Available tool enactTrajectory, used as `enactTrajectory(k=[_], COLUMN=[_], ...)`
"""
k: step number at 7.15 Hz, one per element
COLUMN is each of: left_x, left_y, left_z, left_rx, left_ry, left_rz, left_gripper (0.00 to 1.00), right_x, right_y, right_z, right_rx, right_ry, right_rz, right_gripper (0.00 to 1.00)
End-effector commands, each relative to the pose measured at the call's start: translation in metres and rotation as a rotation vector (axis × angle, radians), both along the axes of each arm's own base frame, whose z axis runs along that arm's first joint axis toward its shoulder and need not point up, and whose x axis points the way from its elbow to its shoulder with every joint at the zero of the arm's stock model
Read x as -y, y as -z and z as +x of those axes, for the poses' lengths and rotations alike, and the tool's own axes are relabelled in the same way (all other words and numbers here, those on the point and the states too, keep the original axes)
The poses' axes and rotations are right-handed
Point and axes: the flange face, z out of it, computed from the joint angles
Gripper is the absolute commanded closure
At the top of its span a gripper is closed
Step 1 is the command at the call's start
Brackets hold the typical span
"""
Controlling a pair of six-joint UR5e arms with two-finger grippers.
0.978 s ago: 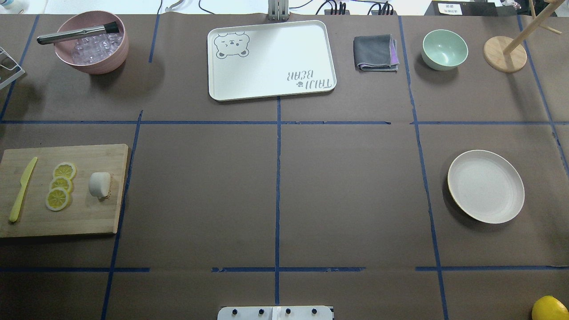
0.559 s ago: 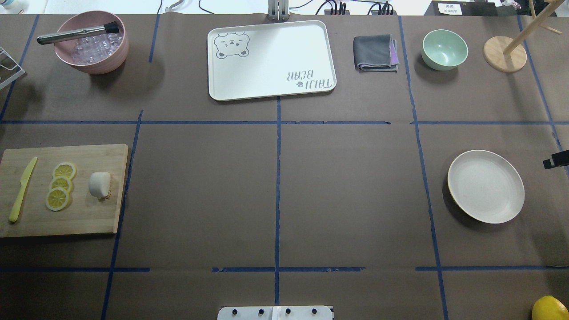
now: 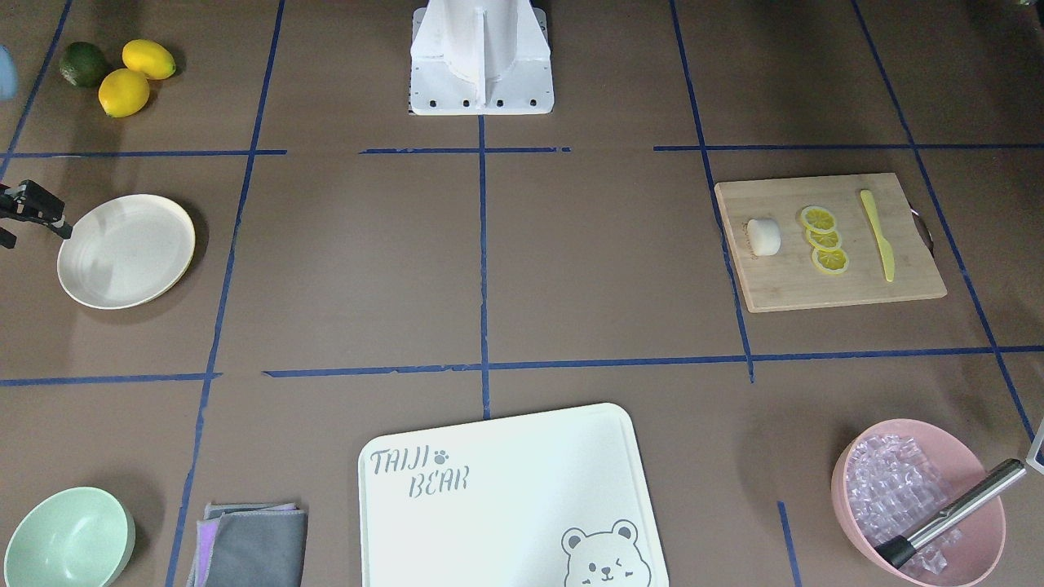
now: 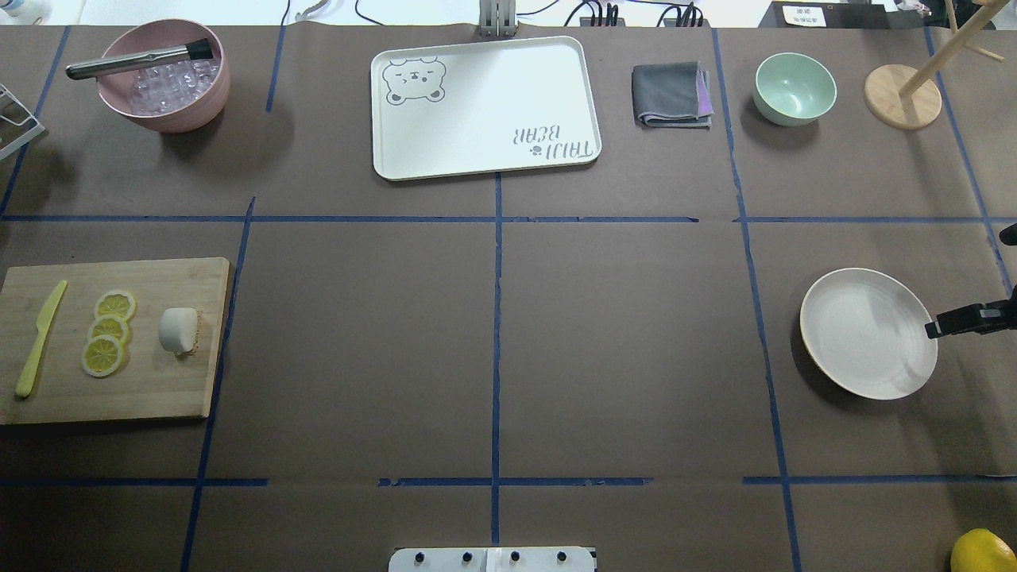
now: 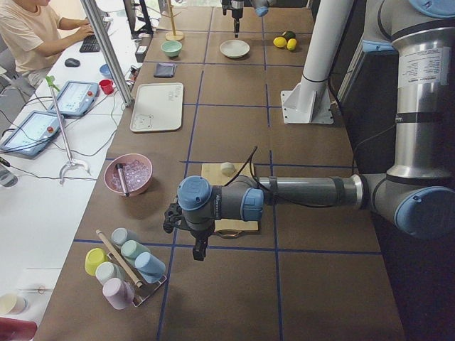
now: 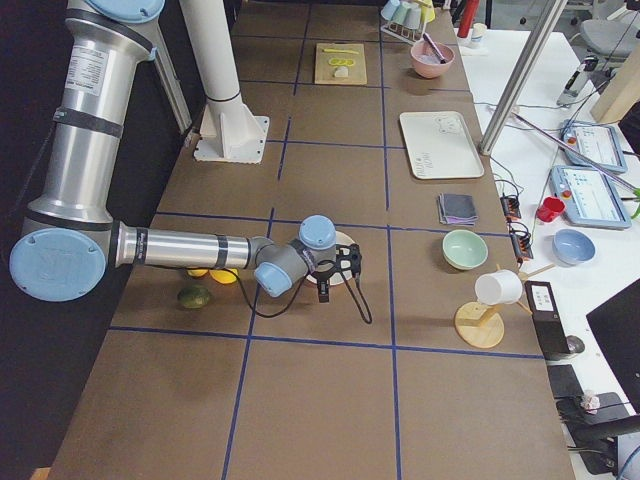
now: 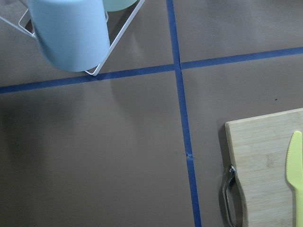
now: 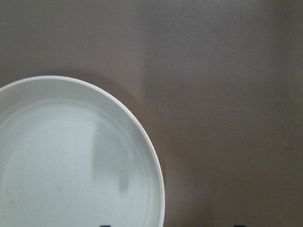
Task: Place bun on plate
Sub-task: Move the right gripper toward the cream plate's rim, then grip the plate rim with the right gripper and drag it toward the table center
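Note:
The white bun (image 4: 177, 330) (image 3: 764, 236) lies on a wooden cutting board (image 4: 159, 389) at the table's left, beside yellow lemon slices (image 4: 109, 332). No gripper touches it. The cream plate (image 4: 868, 332) (image 3: 126, 250) (image 8: 71, 161) sits bare at the right. My right gripper (image 4: 968, 320) (image 3: 33, 232) hangs open at the plate's outer rim, one fingertip over the rim and the other outside it. My left gripper (image 5: 195, 245) hovers just off the board's outer end, away from the bun; it is open.
A yellow knife (image 4: 38, 338) lies on the board. Along the far edge stand a pink bowl of ice (image 4: 163, 75), a white tray (image 4: 485, 107), a folded cloth (image 4: 673, 95), a mint bowl (image 4: 794, 87) and a wooden stand (image 4: 902, 97). Cups in a rack (image 5: 128, 266) stand near the left gripper.
My right gripper has come into the overhead view from the right edge and moved in to the plate's rim. The bun and plate have not moved.

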Motion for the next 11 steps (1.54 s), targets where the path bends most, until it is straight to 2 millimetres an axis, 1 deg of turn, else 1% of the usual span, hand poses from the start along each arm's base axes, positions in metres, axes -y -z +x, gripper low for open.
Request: enactTrajectory(k=[1,2,3,4,5,7,8,9,10,11], left_x=[-0.002,-0.004,-0.005,-0.005,-0.005,-0.005,-0.005,-0.005,-0.005,-0.005], left_y=[-0.002,-0.004,-0.006,-0.006,-0.006,-0.006,-0.006,-0.006,-0.006,-0.005], left_z=[0.000,0.000,0.000,0.000,0.000,0.000,0.000,0.000,0.000,0.000], left_rx=[0.000,0.000,0.000,0.000,0.000,0.000,0.000,0.000,0.000,0.000], left_ry=[0.000,0.000,0.000,-0.001,-0.001,-0.001,0.000,0.000,0.000,0.000], left_rz=[-0.006,-0.010,-0.013,-0.012,-0.012,-0.012,-0.013,-0.013,-0.013,-0.012], left_gripper=[0.00,0.00,0.00,0.00,0.00,0.00,0.00,0.00,0.00,0.00], right_x=[-0.001,0.000,0.001,0.002,0.002,0.002,0.004,0.010,0.015,0.042], right_y=[-0.013,-0.011,-0.008,-0.007,-0.007,-0.002,0.014,0.059,0.091,0.136], right_z=[-0.018,-0.022,-0.026,-0.027,-0.027,-0.027,-0.029,-0.035,-0.043,-0.062], right_rx=[-0.018,-0.016,-0.012,-0.008,-0.006,0.000,0.024,0.084,0.143,0.205], right_ry=[0.032,0.038,0.047,0.049,0.052,0.054,0.060,0.072,0.095,0.040], right_rz=[-0.011,-0.010,-0.005,-0.002,0.001,0.007,0.030,0.075,0.102,0.075], right_gripper=[0.19,0.24,0.57,0.95,1.00,1.00,1.00,1.00,1.00,1.00])
